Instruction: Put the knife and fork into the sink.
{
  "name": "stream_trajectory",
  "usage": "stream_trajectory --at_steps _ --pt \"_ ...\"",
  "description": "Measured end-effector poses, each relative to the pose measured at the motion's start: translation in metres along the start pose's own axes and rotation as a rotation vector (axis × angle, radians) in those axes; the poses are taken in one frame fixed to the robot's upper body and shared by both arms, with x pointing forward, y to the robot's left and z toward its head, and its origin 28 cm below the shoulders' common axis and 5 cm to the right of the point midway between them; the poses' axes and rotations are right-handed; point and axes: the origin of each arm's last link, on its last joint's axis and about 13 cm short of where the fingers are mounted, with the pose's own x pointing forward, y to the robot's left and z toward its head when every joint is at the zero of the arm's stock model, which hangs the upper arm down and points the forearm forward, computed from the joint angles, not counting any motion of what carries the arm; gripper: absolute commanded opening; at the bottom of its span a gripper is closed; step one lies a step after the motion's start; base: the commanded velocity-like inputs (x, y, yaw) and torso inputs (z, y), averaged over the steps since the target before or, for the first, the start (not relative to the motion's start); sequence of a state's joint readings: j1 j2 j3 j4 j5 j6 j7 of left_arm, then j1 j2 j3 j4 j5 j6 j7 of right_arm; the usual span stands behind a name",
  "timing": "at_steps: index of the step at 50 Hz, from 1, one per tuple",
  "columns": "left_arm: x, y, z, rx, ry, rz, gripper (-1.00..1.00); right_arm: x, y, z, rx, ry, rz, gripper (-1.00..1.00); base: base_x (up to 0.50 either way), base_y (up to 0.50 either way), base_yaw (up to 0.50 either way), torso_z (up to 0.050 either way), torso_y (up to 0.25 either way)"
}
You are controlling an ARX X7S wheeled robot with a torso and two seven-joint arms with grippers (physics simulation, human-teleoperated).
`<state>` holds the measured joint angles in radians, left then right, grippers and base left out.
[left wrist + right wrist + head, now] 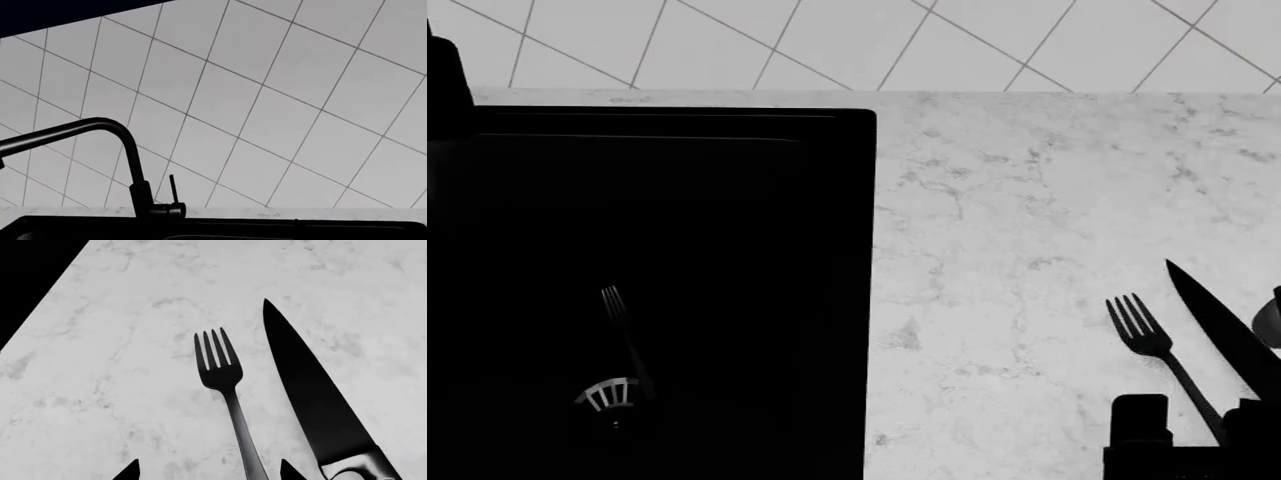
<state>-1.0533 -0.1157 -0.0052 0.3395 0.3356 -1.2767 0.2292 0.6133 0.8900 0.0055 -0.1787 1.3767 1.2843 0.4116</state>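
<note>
Straddling the slim black four-tined fork's (pixel 227 390) slick, stiff handle, right gripper (pixel 208 471) open, empty; broad black knife (pixel 310 395) at 3 o'clock; left gripper's state unclear.

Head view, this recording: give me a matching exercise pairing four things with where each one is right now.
Things:
1. fork in the sink
2. fork on the counter
3. knife
4. drain strainer

Places:
A. on the marble, outermost, right of a fork
B. on the marble, between sink and knife
C. bottom of the basin, round and silver
D. inside the basin, tines pointing toward the tiled wall

Pairs: 1-D, 2-B, 3-A, 4-C
</note>
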Motion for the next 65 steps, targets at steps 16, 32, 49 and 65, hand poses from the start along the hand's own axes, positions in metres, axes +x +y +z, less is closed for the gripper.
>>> stream_trajectory --at_steps 16,32,49,65 --pt "-0.002 0.001 -0.004 -0.003 0.006 0.002 1.0 0.007 -0.004 -0.004 0.012 0.028 -0.01 1.0 0.0 0.0 0.0 0.0 0.0" --pt "-0.003 0.001 -0.007 -0.005 0.012 0.003 1.0 0.009 -0.006 -0.005 0.001 0.022 -0.04 -1.0 0.0 0.0 0.0 0.0 0.0" --pt "-0.003 0.001 -0.007 -0.004 0.011 0.004 1.0 0.016 0.009 0.01 -0.185 -0.027 0.004 -1.0 0.0 0.0 0.0 0.0 0.0" --pt "-0.003 0.002 -0.004 0.002 0.006 0.002 1.0 0.012 0.057 0.057 -0.394 -0.126 0.17 -1.0 0.0 0.0 0.0 0.0 0.0"
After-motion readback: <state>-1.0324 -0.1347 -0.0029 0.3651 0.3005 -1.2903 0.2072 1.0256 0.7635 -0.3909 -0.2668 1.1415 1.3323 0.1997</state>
